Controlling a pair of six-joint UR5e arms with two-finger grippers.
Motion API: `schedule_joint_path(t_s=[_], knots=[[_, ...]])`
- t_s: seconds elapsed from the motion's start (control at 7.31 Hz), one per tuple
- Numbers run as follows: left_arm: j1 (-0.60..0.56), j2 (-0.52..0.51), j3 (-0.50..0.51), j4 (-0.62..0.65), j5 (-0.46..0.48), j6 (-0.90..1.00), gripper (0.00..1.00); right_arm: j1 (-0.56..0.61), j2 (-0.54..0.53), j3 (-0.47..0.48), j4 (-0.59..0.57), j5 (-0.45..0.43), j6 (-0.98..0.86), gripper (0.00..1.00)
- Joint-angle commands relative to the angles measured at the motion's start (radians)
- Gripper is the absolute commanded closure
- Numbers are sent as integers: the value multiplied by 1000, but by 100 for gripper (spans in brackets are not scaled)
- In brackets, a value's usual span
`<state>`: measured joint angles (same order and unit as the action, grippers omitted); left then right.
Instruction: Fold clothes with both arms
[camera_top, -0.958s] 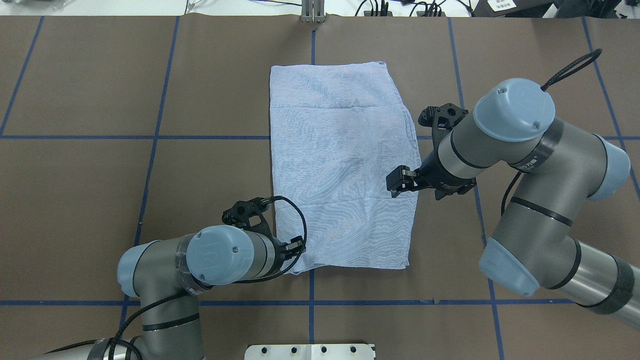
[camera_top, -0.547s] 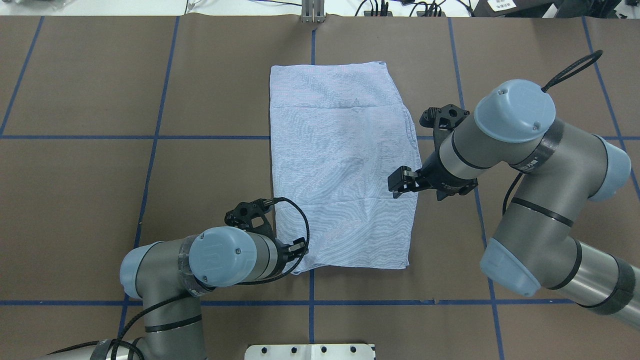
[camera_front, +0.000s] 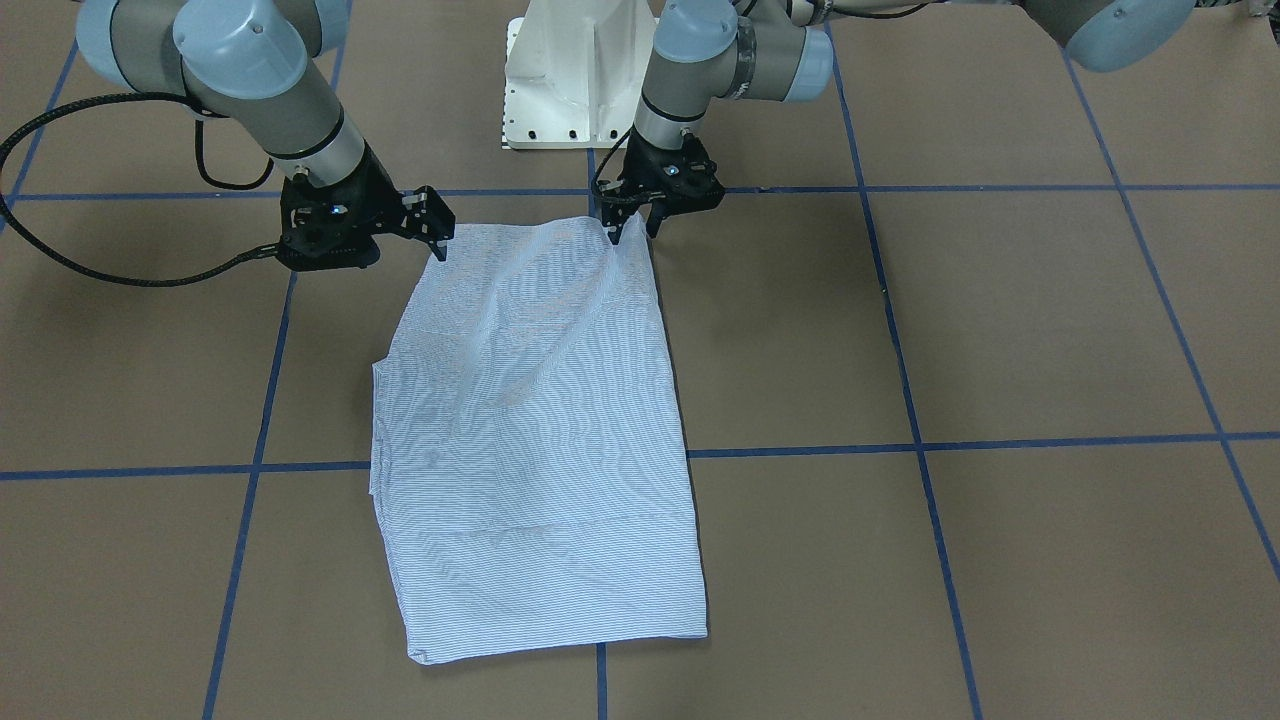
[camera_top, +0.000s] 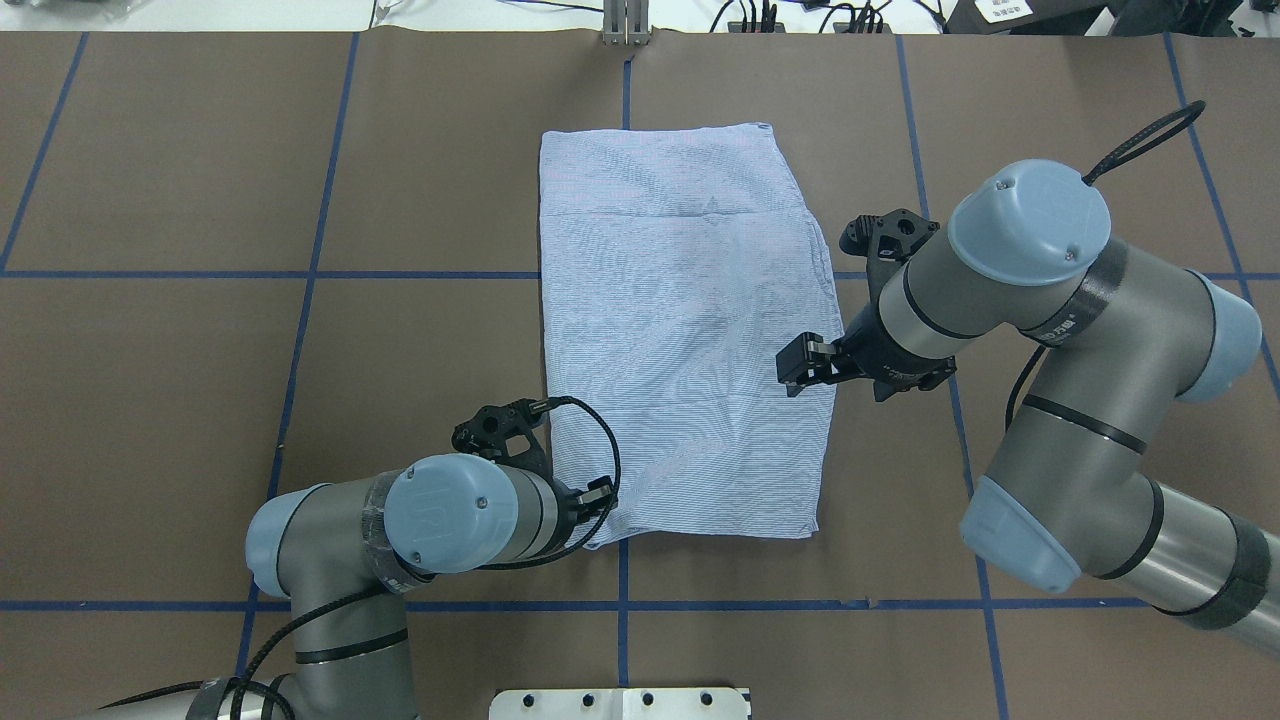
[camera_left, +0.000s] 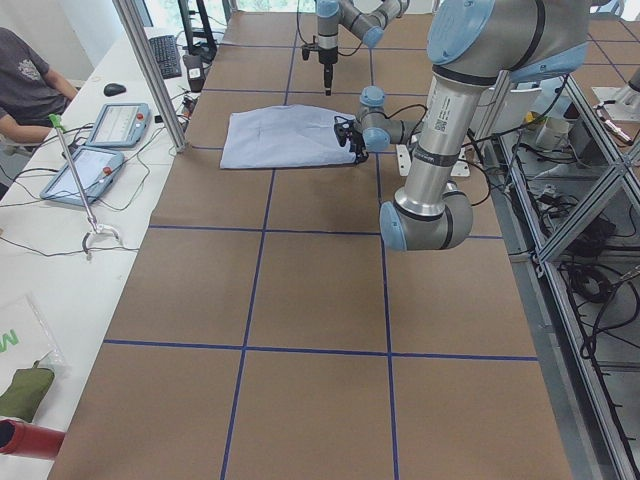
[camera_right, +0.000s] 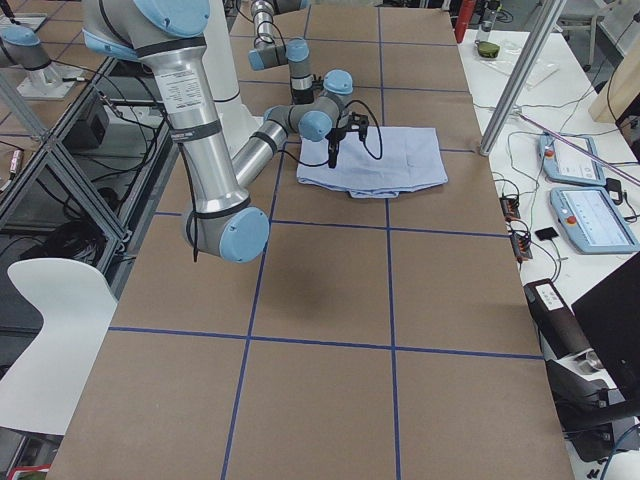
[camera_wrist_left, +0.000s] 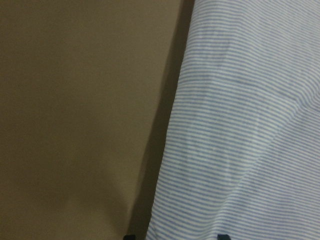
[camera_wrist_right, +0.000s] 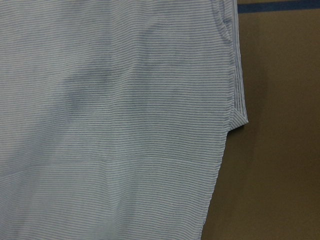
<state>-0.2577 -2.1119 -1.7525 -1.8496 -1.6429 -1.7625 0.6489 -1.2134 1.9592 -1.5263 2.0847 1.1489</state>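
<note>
The light blue-and-white striped shirt (camera_top: 680, 330) lies as a long folded rectangle in the middle of the brown table (camera_top: 180, 380). My left gripper (camera_top: 598, 497) is low at the shirt's near left corner (camera_front: 632, 232). It is open, and the left wrist view shows the cloth edge (camera_wrist_left: 240, 125) between the two fingertips. My right gripper (camera_top: 790, 365) is open and hovers above the shirt's right edge, around mid-length (camera_front: 437, 228). Its wrist view looks down on the shirt (camera_wrist_right: 125, 125) and holds no cloth. A soft ridge runs through the fabric from the left gripper's corner (camera_front: 590, 290).
Blue tape lines (camera_top: 300, 270) grid the brown table. The white pedestal base (camera_front: 570, 80) stands at the robot's side. A metal post (camera_top: 625, 25) rises at the far edge. A person (camera_left: 25, 80) sits by a side table with tablets (camera_left: 115, 125).
My left arm has slid a little to the right along the shirt's near left corner. The right arm and the shirt have hardly moved.
</note>
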Motion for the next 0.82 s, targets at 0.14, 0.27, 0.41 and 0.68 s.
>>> schedule_joint_path(t_s=[0.14, 0.27, 0.41, 0.68], knots=[[0, 0, -1, 1, -2, -2, 85, 0, 0, 0, 0, 0, 2, 0], [-2, 1, -1, 1, -2, 0, 100, 0, 0, 1, 0, 0, 2, 0], [-2, 1, -4, 1, -3, 2, 100, -2, 0, 3, 0, 0, 9, 0], [-9, 6, -50, 38, -6, 15, 100, -17, 3, 4, 2, -3, 62, 0]])
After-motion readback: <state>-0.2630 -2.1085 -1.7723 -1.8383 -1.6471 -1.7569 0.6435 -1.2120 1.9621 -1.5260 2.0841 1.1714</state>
